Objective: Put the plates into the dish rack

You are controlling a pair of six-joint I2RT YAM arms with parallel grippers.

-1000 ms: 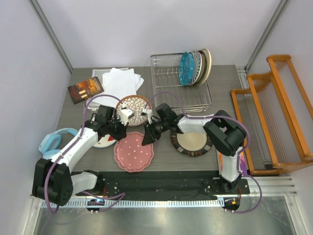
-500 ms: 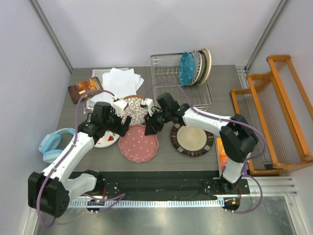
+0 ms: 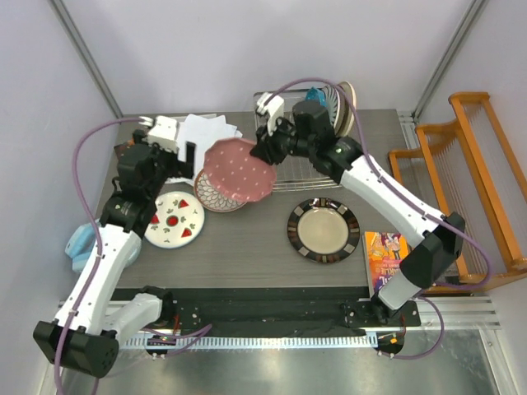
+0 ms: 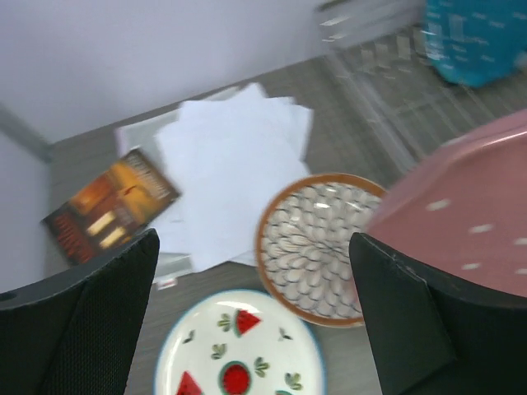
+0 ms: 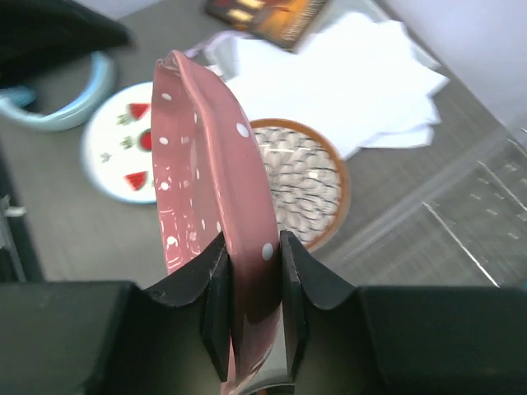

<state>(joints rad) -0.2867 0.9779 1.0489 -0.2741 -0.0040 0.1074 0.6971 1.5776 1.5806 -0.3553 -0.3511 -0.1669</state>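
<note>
The left arm (image 3: 103, 255) and the right arm (image 3: 387, 193) look the same: long links in smooth white shells, joined by rounded black joints. A thin purple cable (image 3: 311, 81) runs beside each arm in loose loops. Each wrist carries a small white box (image 3: 163, 129). The left end effector (image 4: 254, 240) has two broad black fingers (image 4: 90, 321) with a fine woven texture. The right end effector (image 5: 251, 247) is also black, its fingers angular with flat inner faces. The bases (image 3: 144, 303) are white and black.

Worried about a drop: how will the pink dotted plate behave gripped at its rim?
Probably stiff: the pink plate shows no sag held by one edge. Its glossy glaze looks slippery, and the right tool pinches only the rim: it may swing.
</note>
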